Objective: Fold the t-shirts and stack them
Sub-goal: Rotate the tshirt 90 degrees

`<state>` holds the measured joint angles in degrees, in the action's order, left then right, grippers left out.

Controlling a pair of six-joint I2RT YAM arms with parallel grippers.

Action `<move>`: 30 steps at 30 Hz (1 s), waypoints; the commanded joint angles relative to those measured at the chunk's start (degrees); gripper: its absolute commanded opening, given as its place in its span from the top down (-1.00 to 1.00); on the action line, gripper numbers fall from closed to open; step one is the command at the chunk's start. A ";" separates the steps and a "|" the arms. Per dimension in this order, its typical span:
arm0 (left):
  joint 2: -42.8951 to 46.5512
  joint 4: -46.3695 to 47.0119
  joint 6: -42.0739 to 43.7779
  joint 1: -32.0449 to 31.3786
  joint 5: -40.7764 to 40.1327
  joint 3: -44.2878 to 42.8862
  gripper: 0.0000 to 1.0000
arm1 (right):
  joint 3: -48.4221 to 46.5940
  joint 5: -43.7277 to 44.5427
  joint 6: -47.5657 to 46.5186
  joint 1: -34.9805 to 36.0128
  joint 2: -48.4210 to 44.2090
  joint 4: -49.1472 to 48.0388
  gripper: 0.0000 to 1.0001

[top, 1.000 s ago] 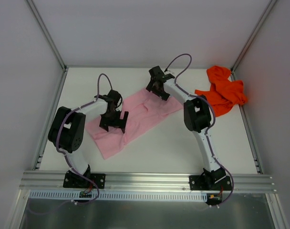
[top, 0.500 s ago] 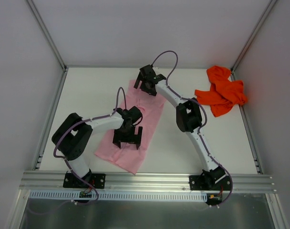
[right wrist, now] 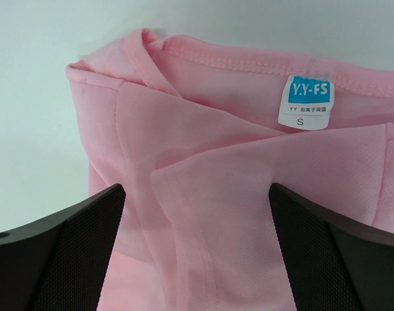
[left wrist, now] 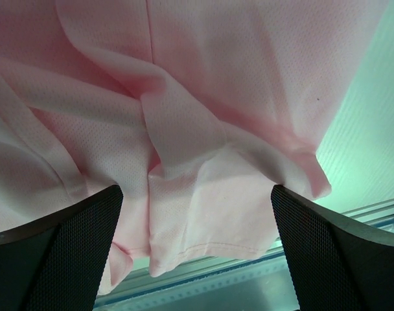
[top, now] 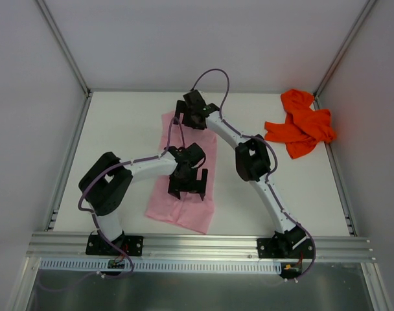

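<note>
Nearest to the arm bases, in front of the light pink t-shirt [top: 183,208], a metal rail [top: 203,245] runs along the near edge of the white table [top: 119,129]. The pink t-shirt lies on the table as a long, partly folded strip between the two arms, with its hem toward the rail and its collar at the far end. The left gripper [top: 188,194] hangs over the near half of this shirt with its jaws wide apart and nothing held; in the left wrist view its dark fingers [left wrist: 61,259] stand on both sides of wrinkled pink folds. I cannot tell if they touch the cloth. The left arm hides the middle of the shirt. Farther, the right gripper [top: 186,118] is over the collar end, also spread wide and empty; its camera shows the collar seam and a small white-and-blue size label [right wrist: 308,103]. Far to the right of the pink shirt, well apart, the bright orange t-shirt [top: 301,126] lies crumpled by the far right corner.
</note>
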<state>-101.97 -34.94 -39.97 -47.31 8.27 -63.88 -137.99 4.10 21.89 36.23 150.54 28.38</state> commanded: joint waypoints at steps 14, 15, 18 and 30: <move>16.98 0.56 1.29 -1.29 -9.16 4.37 -0.98 | 11.75 6.71 -9.68 -1.25 -26.96 4.04 -0.93; 17.16 3.36 1.03 -1.29 -9.24 6.81 -0.98 | 13.09 5.15 -8.02 -1.16 -26.97 5.70 -0.93; 19.43 4.44 -0.89 -1.38 -13.27 10.52 -0.98 | 18.62 2.15 -5.64 -0.11 -26.53 5.99 -0.93; 39.98 -0.12 -8.98 -1.38 -25.31 20.89 -0.98 | 8.00 10.74 -1.77 8.16 -11.41 17.31 -0.93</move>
<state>-66.98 -33.39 -44.66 -48.07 -11.20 -44.75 -125.19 8.21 17.78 44.31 140.44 39.42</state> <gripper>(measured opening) 0.991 0.964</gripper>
